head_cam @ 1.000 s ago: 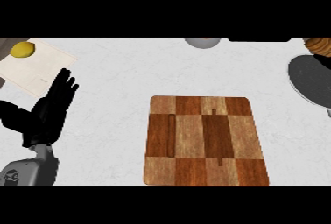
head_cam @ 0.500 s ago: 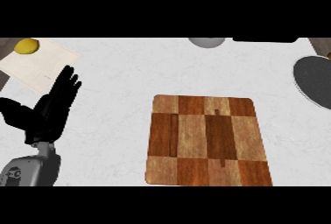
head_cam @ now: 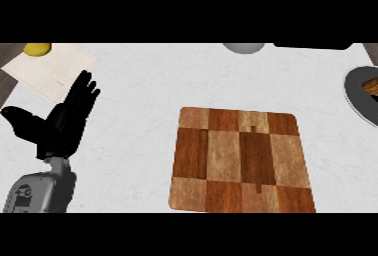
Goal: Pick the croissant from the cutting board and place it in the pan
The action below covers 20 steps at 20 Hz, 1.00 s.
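The left hand rests at nine o'clock with fingers released, grasping nothing, while the cutting board lies bare and a brown piece, likely the croissant, sits in the pan at three o'clock.

A matte black left hand with slender fingers and a thick thumb is joined to a grey forearm marked with small dark lettering.

Checkered wooden cutting board flat at centre-right, top bare. Grey pan at right edge, well apart, brown piece inside, possibly croissant.
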{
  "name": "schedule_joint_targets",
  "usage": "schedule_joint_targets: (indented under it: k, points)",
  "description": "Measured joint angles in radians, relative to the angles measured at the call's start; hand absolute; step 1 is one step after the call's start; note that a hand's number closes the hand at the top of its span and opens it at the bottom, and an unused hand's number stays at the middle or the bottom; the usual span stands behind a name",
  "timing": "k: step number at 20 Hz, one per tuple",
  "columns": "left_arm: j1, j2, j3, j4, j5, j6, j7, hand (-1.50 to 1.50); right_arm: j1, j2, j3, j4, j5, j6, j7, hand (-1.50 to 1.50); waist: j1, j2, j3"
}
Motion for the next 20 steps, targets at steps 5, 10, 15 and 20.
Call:
schedule_joint_targets:
  k: [5,10,15,20]
  points:
    - [-0.007,0.003,0.003,0.007,0.004,-0.007,-0.006,0.0,-0.002,-0.027,-0.042,0.099,-0.027,0.048,0.061,-1.5,0.006,0.005,0.001]
    - [-0.003,0.0,-0.001,-0.004,-0.001,-0.002,0.0,0.0,0.012,-0.039,-0.069,0.146,-0.054,0.099,0.02,-1.5,0.004,0.003,0.003]
    - [0.002,0.002,0.01,0.009,0.0,0.0,-0.009,0.0,0.009,-0.052,-0.162,0.149,-0.154,0.14,-0.072,-1.5,-0.008,0.0,0.003]
    - [0.016,0.008,0.023,0.011,0.009,-0.006,-0.014,0.0,0.02,-0.097,-0.285,0.165,-0.283,0.239,-0.136,-1.5,-0.02,-0.005,0.003]
